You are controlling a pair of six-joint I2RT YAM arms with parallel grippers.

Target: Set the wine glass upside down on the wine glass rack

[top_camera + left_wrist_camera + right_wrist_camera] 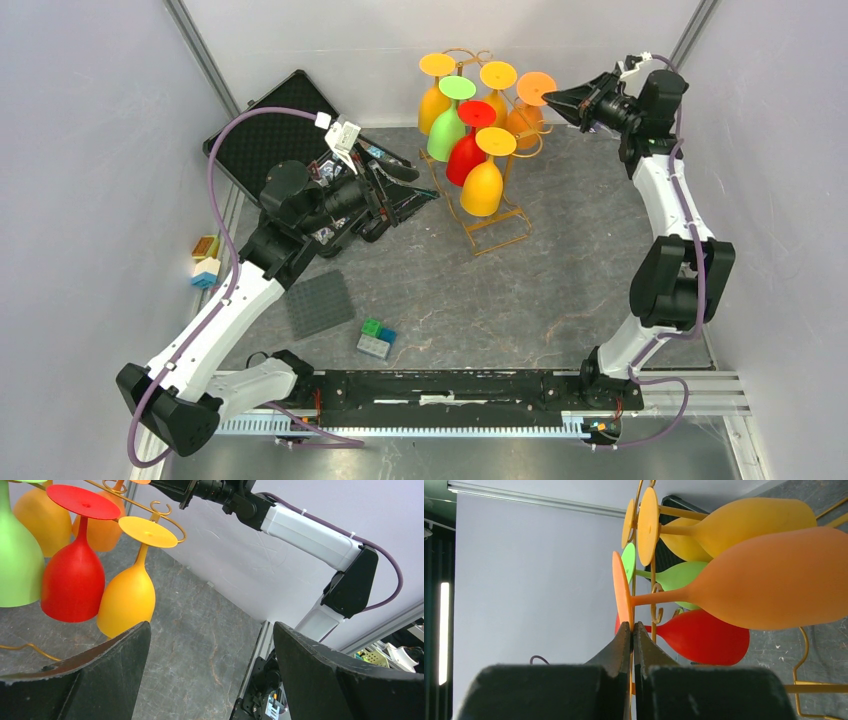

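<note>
Pinching the matte orange wine glass [774, 580] by its foot rim in my right gripper [632, 627], bowl beyond the tips on the gold wire wine glass rack [819, 685], left gripper [211, 630] released wide.

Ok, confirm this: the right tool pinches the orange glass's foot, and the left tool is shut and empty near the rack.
Wrong on one point: the left tool is open, not shut; the left wrist view shows its fingers wide apart, nothing between them. The right tool does pinch the orange glass by its foot.
</note>
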